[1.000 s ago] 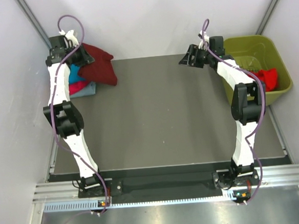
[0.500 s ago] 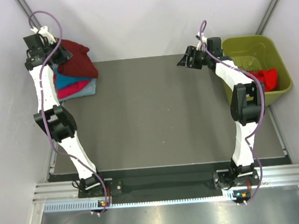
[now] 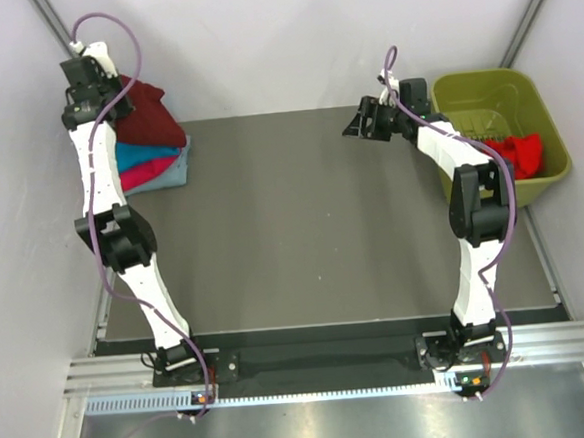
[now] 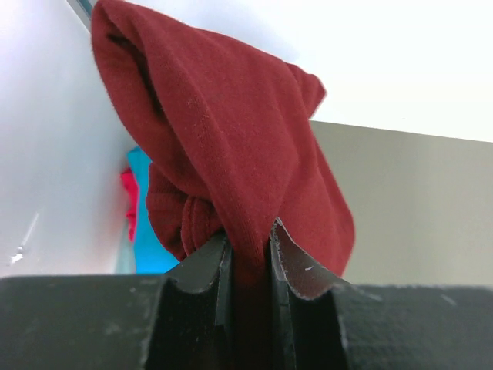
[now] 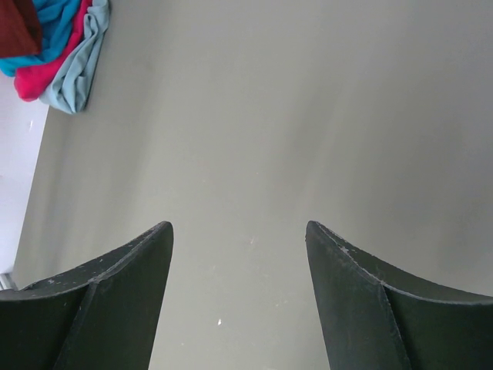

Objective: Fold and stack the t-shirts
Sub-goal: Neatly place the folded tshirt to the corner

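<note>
the left arm (image 3: 97,177) reaches far up into the back left corner, close to the wall (image 3: 20,198). its jaws are clamped on the maroon shirt (image 4: 231,154), which hangs bunched over the pile. the pile is a teal shirt (image 3: 147,152), a pink shirt (image 3: 140,173) and a grey-blue shirt (image 3: 172,174), at the back left of the dark worktop (image 3: 312,218). the right arm (image 3: 448,150) bends in over the worktop, jaws wide apart, holding nothing. a red shirt (image 3: 523,153) lies in the green basket (image 3: 483,85) on the right.
</note>
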Available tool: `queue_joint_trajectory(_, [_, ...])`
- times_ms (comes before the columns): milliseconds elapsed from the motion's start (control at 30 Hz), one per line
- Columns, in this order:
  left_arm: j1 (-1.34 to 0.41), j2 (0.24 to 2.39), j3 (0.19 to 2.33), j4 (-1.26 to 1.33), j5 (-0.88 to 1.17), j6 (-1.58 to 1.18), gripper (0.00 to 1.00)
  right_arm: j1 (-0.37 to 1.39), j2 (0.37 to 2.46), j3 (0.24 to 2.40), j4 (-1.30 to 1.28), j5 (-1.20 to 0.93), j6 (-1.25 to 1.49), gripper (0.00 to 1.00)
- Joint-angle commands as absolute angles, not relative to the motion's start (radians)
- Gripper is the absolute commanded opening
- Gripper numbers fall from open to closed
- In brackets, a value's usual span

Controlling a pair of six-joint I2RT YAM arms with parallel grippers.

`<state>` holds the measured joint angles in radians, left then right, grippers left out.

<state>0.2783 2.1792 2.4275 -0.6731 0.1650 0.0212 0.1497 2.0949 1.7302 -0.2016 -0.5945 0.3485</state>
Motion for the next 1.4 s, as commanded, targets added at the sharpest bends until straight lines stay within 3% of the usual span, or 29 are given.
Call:
queue_joint_trajectory(0, [0.233,2.168,2.453,-0.583,0.009,0.127,0.00,0.161,2.014,1.730,-0.155,-0.597,0.331,0.70])
queue_joint_trajectory(333, [0.202,2.190,2.411,-0.551,-0.262,0.221,0.00,0.161,1.985,1.686,-0.153,-0.597,0.319,0.70])
queue_joint_trajectory(733, [0.202,2.197,2.241,-0.436,-0.379,0.348,0.00,0.155,1.963,1.657,-0.155,-0.597,0.316,0.71])
queue_joint_trajectory(1367, [0.230,2.414,2.324,-0.212,-0.454,0.555,0.00,0.152,1.936,1.618,-0.158,-0.591,0.304,0.71])
